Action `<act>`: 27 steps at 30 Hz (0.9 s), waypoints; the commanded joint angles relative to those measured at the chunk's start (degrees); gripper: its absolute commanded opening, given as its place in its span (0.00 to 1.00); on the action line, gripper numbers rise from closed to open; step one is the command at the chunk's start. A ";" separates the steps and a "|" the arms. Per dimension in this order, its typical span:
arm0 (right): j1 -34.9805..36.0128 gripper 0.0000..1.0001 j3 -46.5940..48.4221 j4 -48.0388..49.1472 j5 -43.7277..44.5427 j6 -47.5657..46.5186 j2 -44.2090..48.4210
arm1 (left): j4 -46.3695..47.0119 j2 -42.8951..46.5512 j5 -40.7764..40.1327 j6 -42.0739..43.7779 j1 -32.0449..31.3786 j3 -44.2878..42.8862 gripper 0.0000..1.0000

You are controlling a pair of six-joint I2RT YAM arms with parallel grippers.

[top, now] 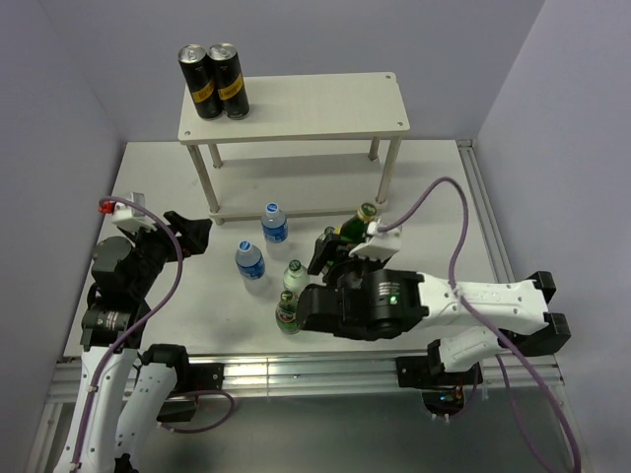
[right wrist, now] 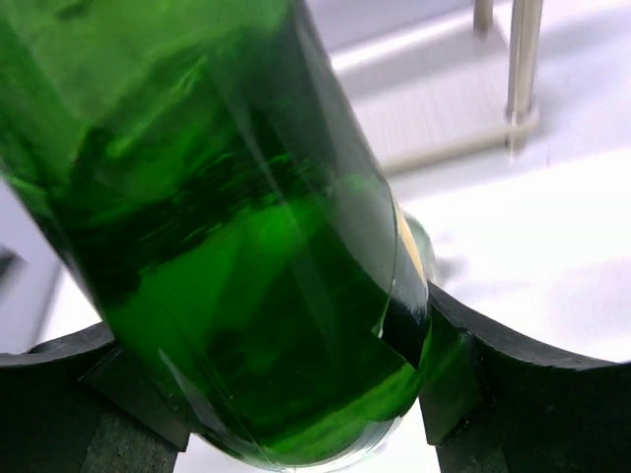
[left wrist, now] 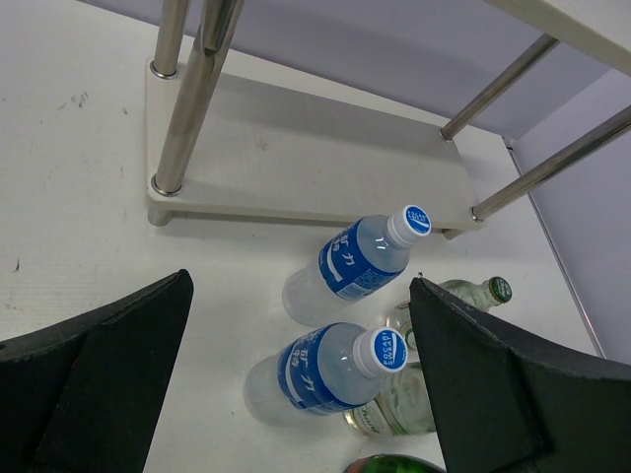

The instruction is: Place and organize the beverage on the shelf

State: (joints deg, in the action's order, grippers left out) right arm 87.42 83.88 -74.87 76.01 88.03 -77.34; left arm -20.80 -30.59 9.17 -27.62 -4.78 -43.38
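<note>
The shelf [top: 315, 103] stands at the back, with two black cans [top: 214, 81] on the left of its top board. My right gripper [top: 340, 246] is shut on a dark green glass bottle [top: 355, 229], tilted and held in front of the shelf's right front leg. In the right wrist view the green bottle [right wrist: 227, 246] fills the frame between both fingers [right wrist: 523, 394]. My left gripper [top: 192, 235] is open at the left, holding nothing. Ahead of it in the left wrist view stand two blue-labelled water bottles [left wrist: 360, 256] [left wrist: 330, 370], with the shelf's lower board [left wrist: 296, 158] beyond.
Two clear glass bottles with green caps [top: 294, 279] [top: 287, 317] stand next to my right wrist, close to the nearer water bottle [top: 250, 260]. The shelf's thin legs [left wrist: 192, 89] rise just beyond the water bottles. A wall edges the table on the right [top: 483, 207].
</note>
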 commanded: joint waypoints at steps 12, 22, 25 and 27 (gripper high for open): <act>-17.19 0.00 44.61 -7.14 24.10 -51.71 -21.53 | 1.20 0.88 -1.43 1.51 0.12 -0.48 0.99; -28.17 0.00 22.06 56.07 -8.91 -105.56 -0.44 | 1.20 1.23 -1.79 1.60 0.29 -0.40 0.99; -34.93 0.00 28.61 50.52 -21.31 -96.21 -1.93 | 1.11 1.15 -1.96 1.60 0.38 -0.57 0.99; -37.31 0.00 29.24 51.75 -26.87 -95.68 -2.20 | 1.11 1.06 -1.79 1.60 0.56 -0.57 0.99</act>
State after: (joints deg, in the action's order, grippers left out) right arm 53.39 107.81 -34.52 58.11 -5.91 -83.90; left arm -20.84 -29.87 7.68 -27.00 -4.71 -43.38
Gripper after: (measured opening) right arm 0.787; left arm 0.994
